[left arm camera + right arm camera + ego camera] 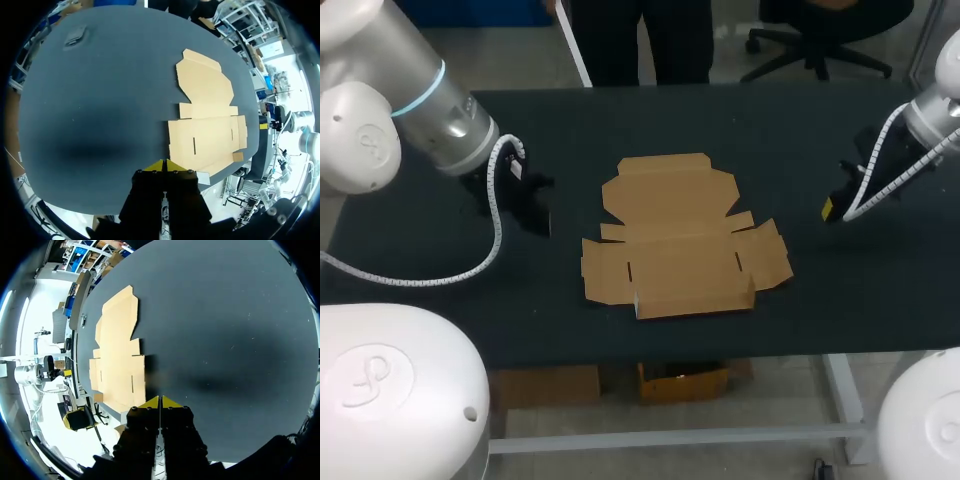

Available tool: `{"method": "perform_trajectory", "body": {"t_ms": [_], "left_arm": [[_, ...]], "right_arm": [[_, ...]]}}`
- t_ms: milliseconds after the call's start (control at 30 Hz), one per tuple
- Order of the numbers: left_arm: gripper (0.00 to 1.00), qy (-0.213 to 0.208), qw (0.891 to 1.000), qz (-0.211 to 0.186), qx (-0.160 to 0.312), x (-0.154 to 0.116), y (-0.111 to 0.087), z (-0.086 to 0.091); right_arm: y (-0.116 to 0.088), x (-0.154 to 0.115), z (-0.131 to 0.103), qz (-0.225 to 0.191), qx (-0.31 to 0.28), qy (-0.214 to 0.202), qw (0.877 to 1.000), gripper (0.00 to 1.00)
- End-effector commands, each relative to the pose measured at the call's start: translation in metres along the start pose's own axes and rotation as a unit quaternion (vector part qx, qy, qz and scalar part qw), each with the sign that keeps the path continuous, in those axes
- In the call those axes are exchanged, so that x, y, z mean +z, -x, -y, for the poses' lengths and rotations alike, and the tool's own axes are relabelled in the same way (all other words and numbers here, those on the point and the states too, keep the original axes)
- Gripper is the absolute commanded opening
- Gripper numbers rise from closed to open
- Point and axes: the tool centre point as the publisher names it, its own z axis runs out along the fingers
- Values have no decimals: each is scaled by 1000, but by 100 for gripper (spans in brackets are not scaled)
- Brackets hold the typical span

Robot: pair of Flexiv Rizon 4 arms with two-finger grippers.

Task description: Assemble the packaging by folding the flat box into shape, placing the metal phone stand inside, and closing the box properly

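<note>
The flat cardboard box lies unfolded in the middle of the black table. The left gripper is at 9 o'clock from it, apart, yellow tips clenched on nothing. The right gripper is at 3 o'clock, also clenched and holding nothing. A small grey thing lies far off at 10 o'clock; I cannot tell what it is.

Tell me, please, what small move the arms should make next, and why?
Probably open the left gripper and ease it toward the flat box: the box lies unfolded and untouched, while that gripper and the right gripper are both shut, off to its sides.
</note>
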Motion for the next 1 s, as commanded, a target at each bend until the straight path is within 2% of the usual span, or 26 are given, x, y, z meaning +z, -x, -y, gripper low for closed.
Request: {"method": "perform_trajectory", "body": {"t_ms": [33, 267, 400, 733, 1000], "left_arm": [[0, 1, 1000, 2, 0, 0, -1, 0], [0, -2, 1000, -3, 8, 4, -2, 6], [0, -9, 1000, -9, 20, 15, -3, 13], [0, -10, 998, -14, 54, 25, -5, 30], [0, -11, 997, -16, 69, 33, -2, 42]], "right_arm": [[0, -1, -1, -1, 0, -3, 1000, 0], [0, -1, -1, -1, 0, -3, 1000, 0], [2, 6, -14, 2, -17, -14, 1000, 0], [-9, 18, -29, 7, -57, -16, 998, 0], [-15, 31, -30, 13, -73, -23, 997, 0]]}}
